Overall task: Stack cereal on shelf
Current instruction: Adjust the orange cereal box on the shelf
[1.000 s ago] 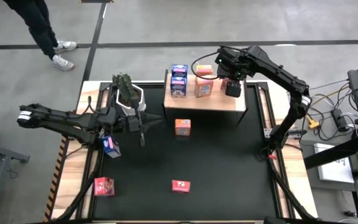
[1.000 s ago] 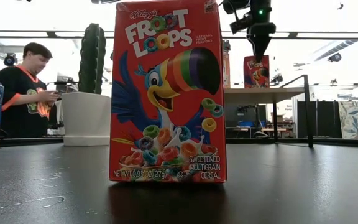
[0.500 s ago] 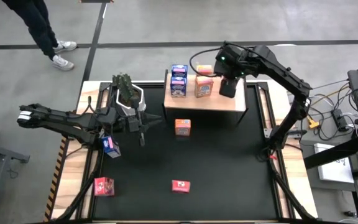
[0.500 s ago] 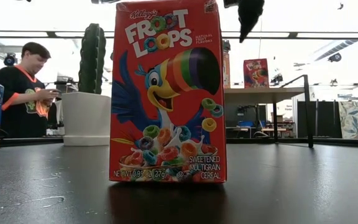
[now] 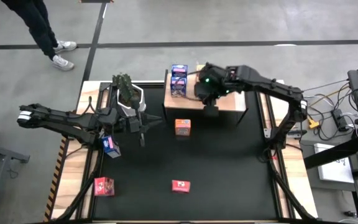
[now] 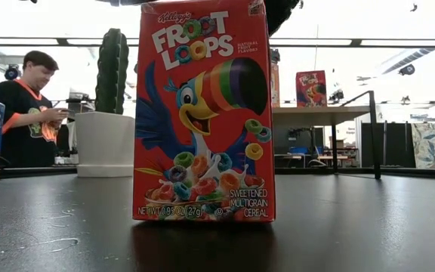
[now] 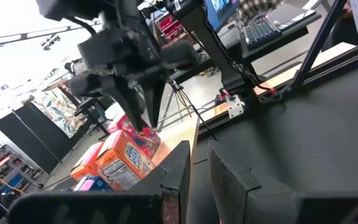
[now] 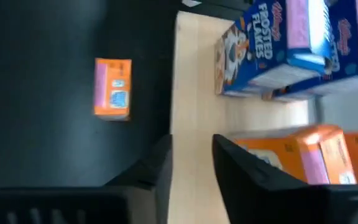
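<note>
My right gripper [image 5: 208, 109] hangs open over the wooden shelf [image 5: 232, 103], slanting down, its fingers [image 8: 241, 163] above bare wood beside two orange cereal boxes [image 8: 303, 155]. Two stacked blue boxes [image 5: 179, 79] stand at the shelf's left end, and a red box [image 6: 312, 87] stands on the shelf too. On the black mat rest an orange box [image 5: 183, 127], a blue box [image 5: 110, 146] and two red boxes [image 5: 104, 185] [image 5: 180, 185]. My left gripper [image 5: 145, 127] waits slightly open, level, left of the shelf.
A white pot with a cactus [image 5: 128, 93] stands at the mat's far left, close to my left arm. The red box [image 6: 202, 113] nearest the low camera fills much of that view. A person [image 6: 32, 113] stands beyond the table's far left corner.
My right gripper has swung from the shelf's right end toward the table's left, along the shelf, and has tipped further downward. It now hangs over the shelf's middle by the orange boxes. No box has moved.
</note>
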